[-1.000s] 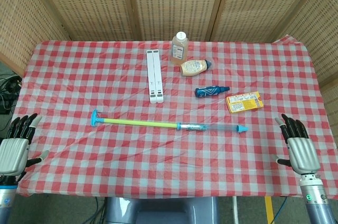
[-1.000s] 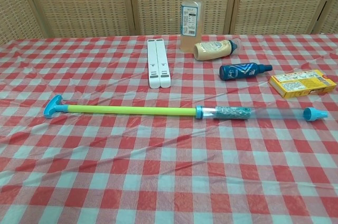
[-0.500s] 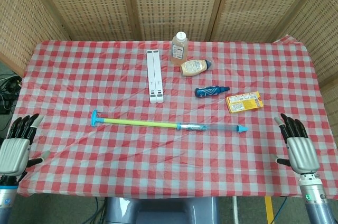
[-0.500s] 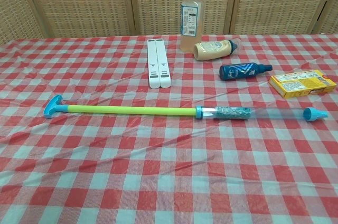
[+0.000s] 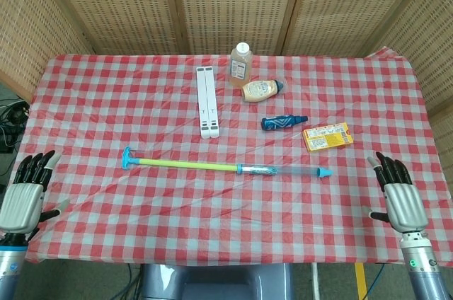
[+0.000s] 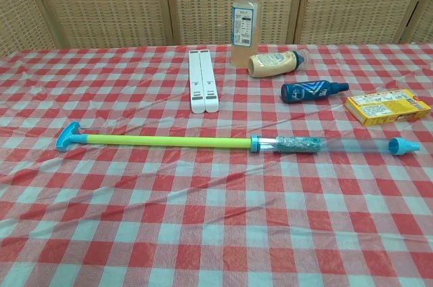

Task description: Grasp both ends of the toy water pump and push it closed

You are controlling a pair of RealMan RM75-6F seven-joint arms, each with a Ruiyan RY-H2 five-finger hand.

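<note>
The desk (image 5: pixel 106 88), under a red-and-white checked cloth, carries everything. The toy water pump (image 5: pixel 225 166) lies fully extended across its middle, T-handle to the left and blue nozzle to the right, untouched. Behind it lie a white folded stand (image 5: pixel 207 100), a tall clear bottle (image 5: pixel 240 64) standing upright, a squeeze bottle (image 5: pixel 261 89) on its side, a dark blue bottle (image 5: pixel 284 122) and a yellow box (image 5: pixel 327 136). At the near corners, the left hand (image 5: pixel 23 199) and right hand (image 5: pixel 399 197) hover with fingers extended and apart, holding nothing, both well apart from the pump.
</note>
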